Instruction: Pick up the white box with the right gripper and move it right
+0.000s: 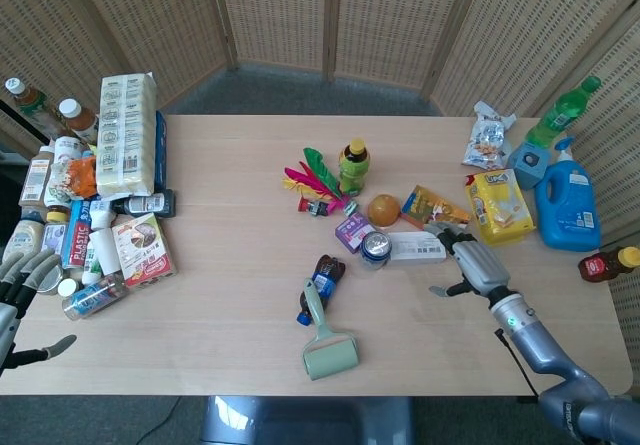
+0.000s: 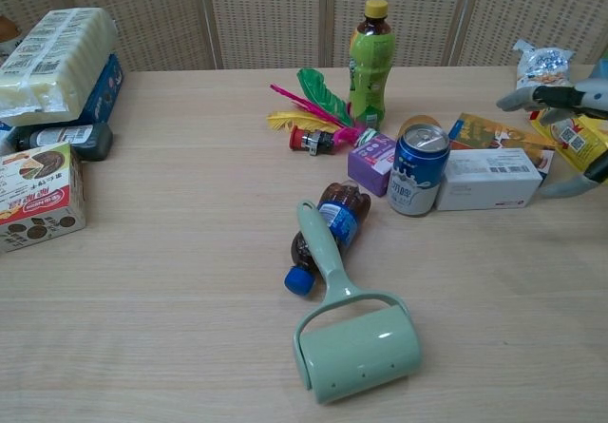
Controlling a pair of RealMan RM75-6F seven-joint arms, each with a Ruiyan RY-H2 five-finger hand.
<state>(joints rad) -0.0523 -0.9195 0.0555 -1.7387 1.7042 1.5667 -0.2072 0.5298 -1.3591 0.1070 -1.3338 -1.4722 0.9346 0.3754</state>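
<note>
The white box (image 1: 416, 247) lies flat near the table's middle right, its short end beside the blue can (image 1: 375, 248); in the chest view the white box (image 2: 489, 178) sits right of the blue can (image 2: 418, 169). My right hand (image 1: 472, 265) hovers just right of the box with fingers spread and nothing in it; in the chest view the right hand (image 2: 568, 128) shows at the right edge, fingers above and beside the box's end. My left hand (image 1: 22, 285) hangs open off the table's left edge.
An orange snack pack (image 1: 436, 208) and an orange (image 1: 383, 209) lie behind the box. A yellow bag (image 1: 500, 204) and blue detergent jug (image 1: 567, 202) stand to the right. A green lint roller (image 1: 326, 341) and cola bottle (image 1: 320, 283) lie toward the front.
</note>
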